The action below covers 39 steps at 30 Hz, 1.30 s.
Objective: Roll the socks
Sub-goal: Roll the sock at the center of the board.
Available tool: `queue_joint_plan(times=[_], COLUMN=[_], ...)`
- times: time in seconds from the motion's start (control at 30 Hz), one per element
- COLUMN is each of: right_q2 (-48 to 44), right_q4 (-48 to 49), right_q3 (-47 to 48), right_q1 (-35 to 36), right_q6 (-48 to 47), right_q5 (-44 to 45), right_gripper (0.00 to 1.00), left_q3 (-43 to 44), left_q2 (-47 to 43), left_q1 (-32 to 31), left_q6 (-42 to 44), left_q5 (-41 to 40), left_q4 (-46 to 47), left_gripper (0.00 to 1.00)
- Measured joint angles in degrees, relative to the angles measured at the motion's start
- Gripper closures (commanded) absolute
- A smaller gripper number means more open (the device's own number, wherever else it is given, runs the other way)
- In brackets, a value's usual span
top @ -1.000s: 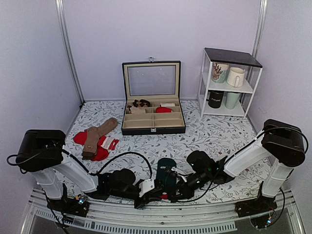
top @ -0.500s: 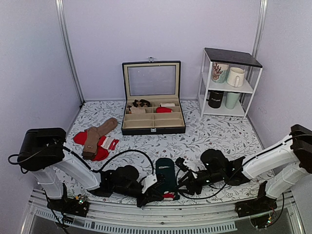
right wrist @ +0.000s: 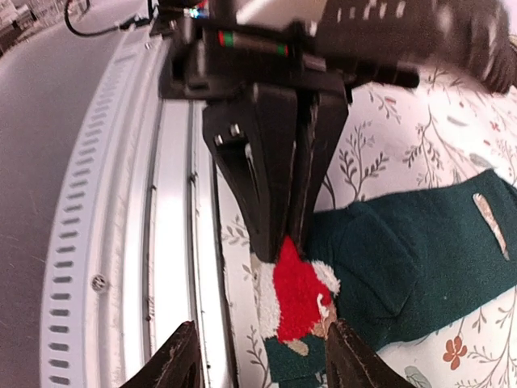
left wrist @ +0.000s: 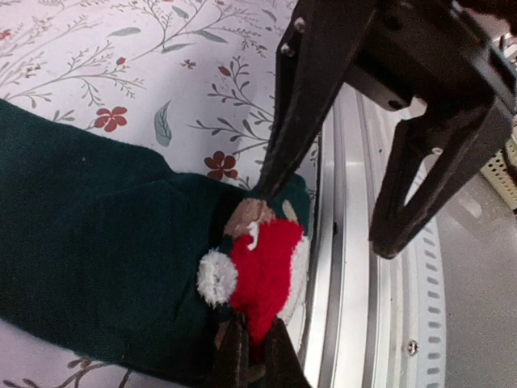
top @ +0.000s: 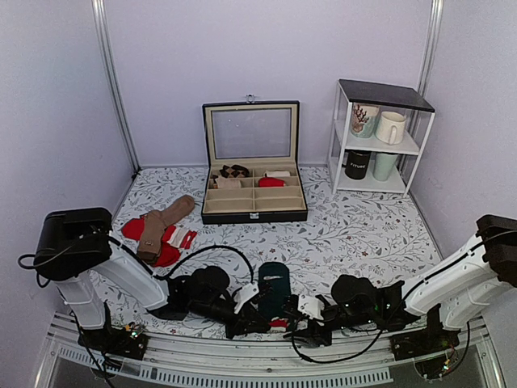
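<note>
The dark teal socks (top: pixel 274 283) lie flat near the table's front edge, also seen in the left wrist view (left wrist: pixel 89 242) and the right wrist view (right wrist: pixel 412 250). Their near end carries a red and white hat motif (left wrist: pixel 262 267). My left gripper (left wrist: pixel 252 356) is shut on that end, pinching the red patch; from above it sits at the socks' near tip (top: pixel 271 318). My right gripper (right wrist: pixel 262 360) is open, just off the same end, its fingers (left wrist: pixel 420 186) apart from the fabric and only one of them over the metal rail. From above it lies right of the socks (top: pixel 297 330).
A metal rail (top: pixel 266 373) runs along the front edge right beside both grippers. Tan-brown socks (top: pixel 161 222) lie on red socks (top: pixel 133 229) at the left. An open black compartment box (top: pixel 254 212) stands at the back, a white shelf with mugs (top: pixel 376 137) at the back right.
My right gripper has opened, let go of the socks' near end and risen a little. The left gripper has stayed shut on that end.
</note>
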Motion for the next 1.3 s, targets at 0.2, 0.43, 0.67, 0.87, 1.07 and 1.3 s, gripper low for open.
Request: queue_joint_plan(times=[0.2, 0.43, 0.67, 0.87, 1.07, 1.3], right_q2=[4.11, 6.43, 8.59, 9.05, 8.46, 8.52], right_q4=[-0.07, -0.04, 0.07, -0.09, -0.55, -6.27], right_q3=[1.31, 2.29, 3.32, 4.11, 5.29, 5.57], right_q1=[1.09, 1.92, 2.1, 2.12, -0.13, -8.02], right_q6=[-1.57, -1.79, 0.37, 5.22, 11.04, 17.49], right_q5=[2.27, 4.81, 6.32, 5.97, -1.18, -12.72], right_gripper=[0.46, 0.68, 0.91, 0.93, 0.93, 0.93], left_q3=[0.02, -0.11, -0.44, -1.55, -4.87, -6.91], left_q2=[0.28, 0.72, 0.96, -2.8, -14.58, -21.18], left_q1=[0.52, 0.96, 1.38, 1.31, -3.41, -6.21], left_q6=[-0.37, -0.63, -1.11, -0.5, 5.79, 13.0], left_q5=[1.22, 2.27, 3.17, 1.01, -6.95, -14.36], left_q4=[0.22, 1.03, 1.84, -0.94, -7.04, -7.89], left_gripper=[1.0, 1.0, 0.96, 0.95, 0.74, 0.61])
